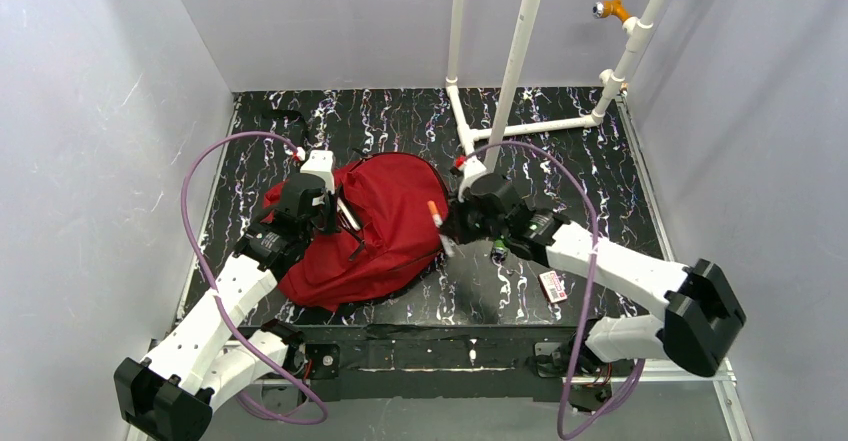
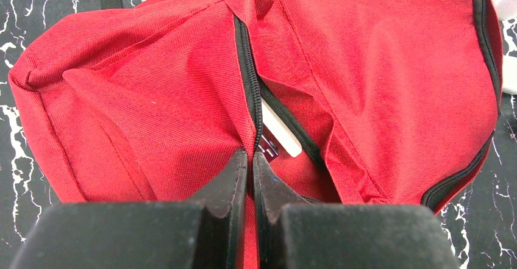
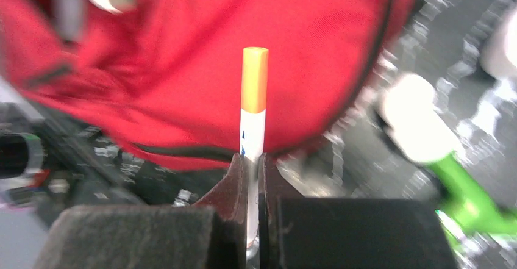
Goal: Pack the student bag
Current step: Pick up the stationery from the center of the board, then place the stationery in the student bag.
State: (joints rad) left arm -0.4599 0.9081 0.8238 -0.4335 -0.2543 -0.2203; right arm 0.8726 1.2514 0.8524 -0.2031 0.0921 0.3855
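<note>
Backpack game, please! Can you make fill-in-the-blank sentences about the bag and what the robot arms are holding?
1. The student bag lying on the table is the colour ____.
2. The right end effector is shut on a white marker whose cap is ____.
3. The left end effector is shut on the bag's fabric, right beside its black ____.

Missing words: red; orange; zipper.

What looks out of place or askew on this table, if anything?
Nothing looks spilled or damaged. The student bag lies slumped and creased, its zipper gaping with a white item poking out. A small red-and-white packet and a green-and-white item lie loose on the table beside it, not yet packed.
</note>
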